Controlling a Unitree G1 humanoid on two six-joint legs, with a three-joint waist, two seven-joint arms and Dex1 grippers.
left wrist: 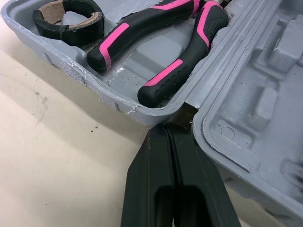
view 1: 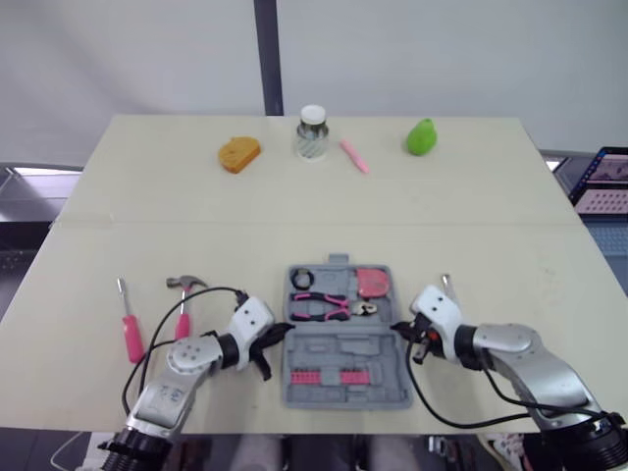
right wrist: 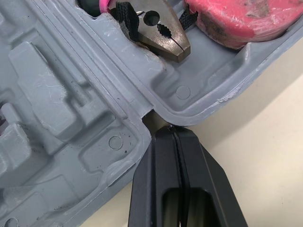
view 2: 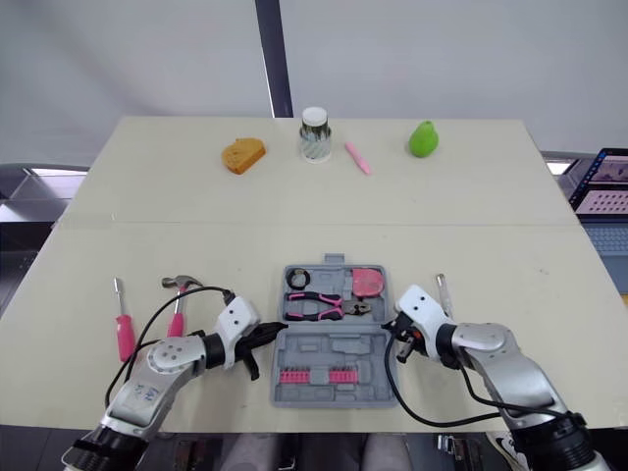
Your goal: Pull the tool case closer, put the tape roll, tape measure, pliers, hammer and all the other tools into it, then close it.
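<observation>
We steady the open grey plastic tool case [view 1: 343, 345] at its hinge, left gripper [left wrist: 169, 126] and right gripper [right wrist: 173, 128] closed on nothing; the pink-handled hammer [view 2: 179, 294] likely comes next.

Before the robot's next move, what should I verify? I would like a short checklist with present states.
1. The tool case near the robot: ok.
2. The tape roll, pliers, tape measure in the case: ok.
3. The hammer in the case: not ok, on the table.
4. The pink screwdriver in the case: not ok, beside the hammer.
5. The left gripper and right gripper empty: ok, fingers shut at the case's hinge.
6. Case closed: not ok.
</observation>
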